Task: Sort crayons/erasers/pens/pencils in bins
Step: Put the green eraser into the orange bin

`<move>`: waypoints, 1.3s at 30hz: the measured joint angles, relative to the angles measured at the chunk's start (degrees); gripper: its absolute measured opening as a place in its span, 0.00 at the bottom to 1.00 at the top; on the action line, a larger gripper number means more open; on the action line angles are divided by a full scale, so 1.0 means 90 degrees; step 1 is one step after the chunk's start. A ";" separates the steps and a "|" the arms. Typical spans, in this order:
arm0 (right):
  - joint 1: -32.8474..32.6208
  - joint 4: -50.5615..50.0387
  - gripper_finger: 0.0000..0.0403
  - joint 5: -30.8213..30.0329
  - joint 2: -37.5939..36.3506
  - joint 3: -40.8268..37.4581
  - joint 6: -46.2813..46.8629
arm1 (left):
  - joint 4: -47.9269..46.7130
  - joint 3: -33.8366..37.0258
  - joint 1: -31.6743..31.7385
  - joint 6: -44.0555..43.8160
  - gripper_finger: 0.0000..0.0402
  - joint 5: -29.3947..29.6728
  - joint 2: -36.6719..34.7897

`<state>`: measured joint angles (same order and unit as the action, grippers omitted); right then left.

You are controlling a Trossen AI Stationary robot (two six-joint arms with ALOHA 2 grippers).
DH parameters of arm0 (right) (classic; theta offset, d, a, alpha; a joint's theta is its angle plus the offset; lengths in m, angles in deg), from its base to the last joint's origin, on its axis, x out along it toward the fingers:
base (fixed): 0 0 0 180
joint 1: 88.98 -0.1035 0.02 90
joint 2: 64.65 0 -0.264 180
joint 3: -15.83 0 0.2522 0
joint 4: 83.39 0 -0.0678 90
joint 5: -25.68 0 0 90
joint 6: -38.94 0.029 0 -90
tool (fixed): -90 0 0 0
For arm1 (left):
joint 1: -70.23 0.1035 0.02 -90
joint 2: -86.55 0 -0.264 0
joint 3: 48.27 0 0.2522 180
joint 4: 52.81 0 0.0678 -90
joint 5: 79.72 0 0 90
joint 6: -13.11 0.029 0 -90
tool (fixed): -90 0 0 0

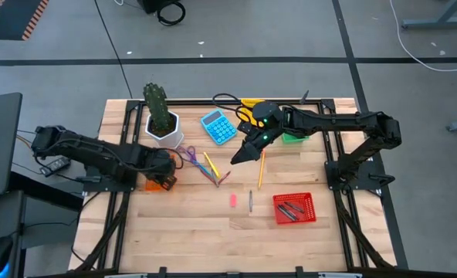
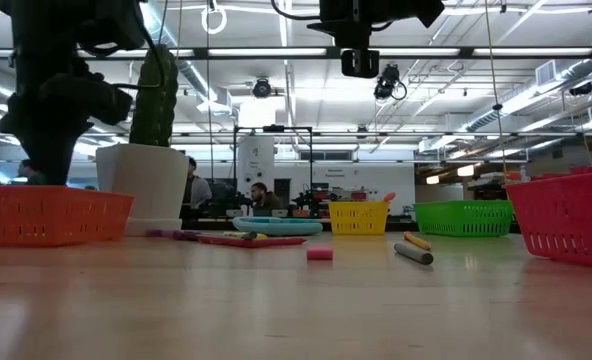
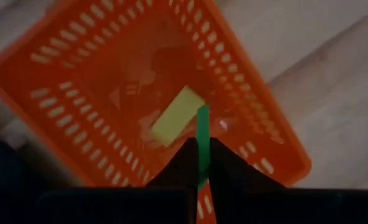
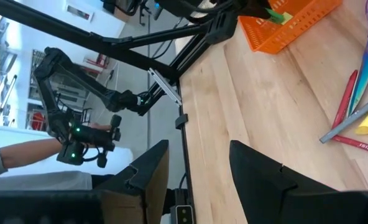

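My left gripper (image 3: 201,150) is shut on a small green eraser (image 3: 202,134) and hangs over the orange bin (image 1: 157,184) at the table's left, beside the white plant pot. A pale yellow block (image 3: 178,116) lies on the bin's floor. My right gripper (image 1: 236,157) is open and empty above the table's middle, between the blue calculator and an orange pencil (image 1: 261,168). A pink eraser (image 1: 232,200) and a dark pen (image 1: 250,201) lie flat on the table nearer the front. The red bin (image 1: 294,208) holds dark pens. My left gripper pinches the green eraser between its two fingertips, seen edge-on as a thin strip (image 3: 202,124). The fingers point down from above. The eraser sticks out past the fingertips, clear of the orange bin's floor (image 3: 128,74).
Purple scissors (image 1: 188,154) and several crayons and a yellow pencil (image 1: 211,167) lie left of the right gripper. The green bin (image 1: 293,138) and the yellow bin (image 1: 252,102) stand at the far side, behind the right arm. A person's hand holds a controller beyond the table (image 4: 78,146).
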<state>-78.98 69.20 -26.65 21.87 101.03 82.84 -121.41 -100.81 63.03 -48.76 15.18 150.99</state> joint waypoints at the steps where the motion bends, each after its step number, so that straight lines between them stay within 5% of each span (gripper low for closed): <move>1: 0.0000 0.0000 0.43 -0.0004 0.0000 0.0000 -0.0002 | 0.0028 0.0000 0.0094 0.0138 0.05 0.0002 0.0000; 17: 0.0000 -0.0002 0.43 -0.0022 0.0002 0.0000 0.0018 | 0.0565 0.0000 0.1697 0.2091 0.07 -0.0440 0.0269; 30: 0.0000 -0.0153 0.43 -0.0189 0.0005 -0.0002 -0.0016 | 0.0746 0.0020 0.1758 0.2396 0.06 -0.0556 0.0999; 39: 0.0000 -0.0222 0.43 -0.0187 0.0005 -0.0002 -0.0044 | 0.0780 0.0017 0.1758 0.2529 0.15 -0.0670 0.1539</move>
<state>-78.98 67.20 -28.33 21.92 101.01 82.45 -114.38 -100.66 78.85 -26.00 9.15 164.85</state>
